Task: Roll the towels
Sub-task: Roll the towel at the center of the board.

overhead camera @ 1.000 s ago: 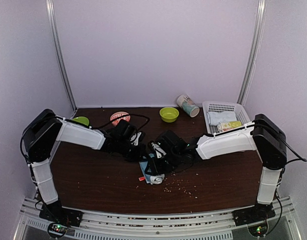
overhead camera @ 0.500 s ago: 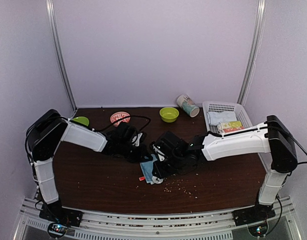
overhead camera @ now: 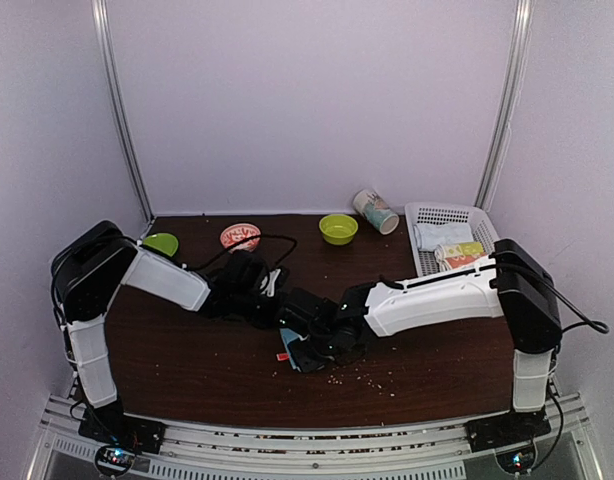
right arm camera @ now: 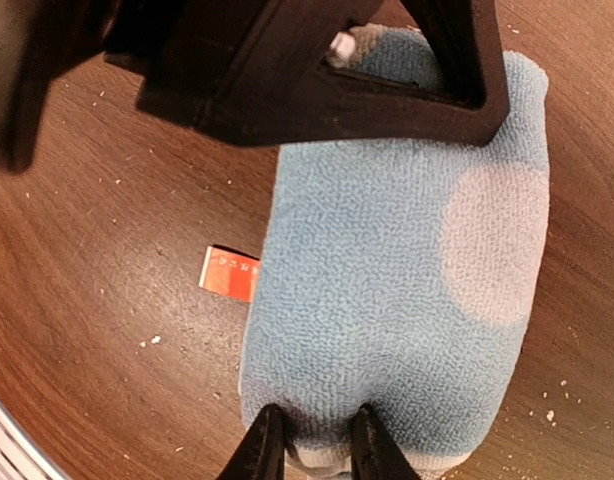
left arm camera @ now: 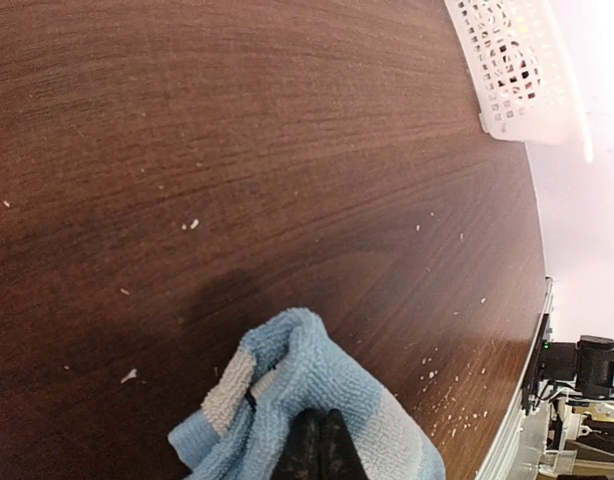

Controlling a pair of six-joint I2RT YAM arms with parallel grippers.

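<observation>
One light blue towel (overhead camera: 305,352) with pale dots lies bunched into a loose roll at the table's middle front. In the right wrist view the towel (right arm camera: 387,270) fills the centre, and my right gripper (right arm camera: 317,442) is partly open at its near end, with cloth between the two fingers. My left gripper (overhead camera: 273,302) reaches in from the left to the towel's far end. In the left wrist view the left gripper (left arm camera: 322,440) is shut, its tips pressed against the bunched towel (left arm camera: 307,385). Whether any cloth is caught between them is hidden.
A small red tag (right arm camera: 230,273) lies on the wood beside the towel. Crumbs (overhead camera: 365,376) dot the front of the table. At the back stand a white basket (overhead camera: 424,213) holding rolled cloths, a tipped cup (overhead camera: 375,211), a green bowl (overhead camera: 338,229), a pink dish (overhead camera: 240,236) and a small green bowl (overhead camera: 161,242).
My right arm has swung left and lower over the table, and its fingers have closed in on the towel's near end. The towel has stayed in place. The left gripper stays shut.
</observation>
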